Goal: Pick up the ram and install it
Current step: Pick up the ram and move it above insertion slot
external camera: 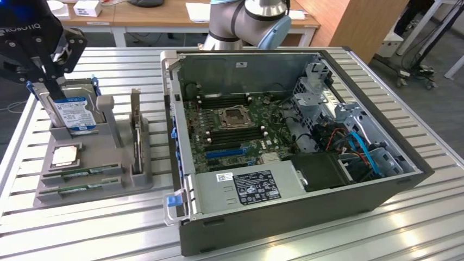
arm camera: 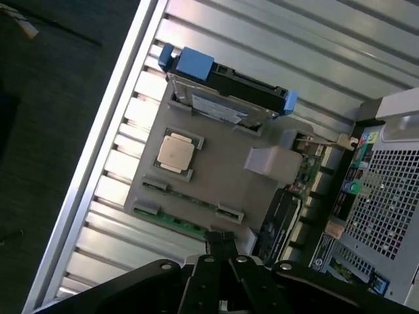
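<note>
Lab — robot arm (external camera: 255, 16), opened computer (external camera: 305, 217)

The ram (external camera: 86, 173) is green, the holder (external camera: 116, 157) plain grey, the hard drive (external camera: 73, 111) blue-and-white labelled, the table (external camera: 87, 228) ribbed silver.

You are looking at a table (external camera: 65, 228) of ribbed bare metal with a dull sheen, carrying a holder (external camera: 108, 163) of matt grey plastic. The ram (external camera: 80, 175) is bare green circuit board. The hard drive (external camera: 73, 111) wears a glossy paper label, and the computer case (external camera: 290, 223) is dark, matt-painted metal.
</note>
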Controlling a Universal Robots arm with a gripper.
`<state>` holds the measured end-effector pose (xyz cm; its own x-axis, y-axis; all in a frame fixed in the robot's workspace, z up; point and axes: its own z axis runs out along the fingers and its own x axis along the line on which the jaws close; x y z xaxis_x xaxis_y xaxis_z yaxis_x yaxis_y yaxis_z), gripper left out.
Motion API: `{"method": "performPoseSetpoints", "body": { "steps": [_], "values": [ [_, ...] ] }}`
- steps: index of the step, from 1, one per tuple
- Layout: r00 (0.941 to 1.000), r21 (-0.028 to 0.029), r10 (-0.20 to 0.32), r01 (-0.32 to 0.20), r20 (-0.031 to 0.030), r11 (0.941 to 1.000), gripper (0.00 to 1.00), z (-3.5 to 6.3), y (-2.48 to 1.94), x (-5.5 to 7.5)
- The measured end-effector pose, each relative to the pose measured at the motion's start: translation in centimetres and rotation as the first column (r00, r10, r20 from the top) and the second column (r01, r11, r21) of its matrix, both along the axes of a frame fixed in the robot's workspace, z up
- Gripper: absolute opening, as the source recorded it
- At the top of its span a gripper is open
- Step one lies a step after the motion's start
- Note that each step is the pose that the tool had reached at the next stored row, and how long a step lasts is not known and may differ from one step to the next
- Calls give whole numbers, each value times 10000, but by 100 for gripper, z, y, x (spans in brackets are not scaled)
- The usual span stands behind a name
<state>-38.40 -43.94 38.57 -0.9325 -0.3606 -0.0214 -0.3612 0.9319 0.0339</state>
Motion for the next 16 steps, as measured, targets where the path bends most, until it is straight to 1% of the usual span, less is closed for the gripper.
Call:
{"method": "performPoseSetpoints", "body": {
  "steps": [2, 4, 8, 10, 12, 14, 16],
  "values": [
    [9994, -10, 360, -360, 0, 9994, 10, -1, 0, 0],
    [9974, -20, 720, -720, -1, 9974, 10, -1, 0, 0],
    [9894, -41, 1451, -1451, -3, 9894, 10, -2, 0, 0],
    [9835, -52, 1811, -1811, -5, 9834, 10, -2, 0, 0],
    [9763, -62, 2163, -2163, -7, 9763, 10, -3, 0, 0],
    [9679, -71, 2513, -2513, -9, 9679, 10, -3, 0, 0],
    [9578, -79, 2875, -2875, -11, 9577, 10, -4, 0, 0]
  ]
}}
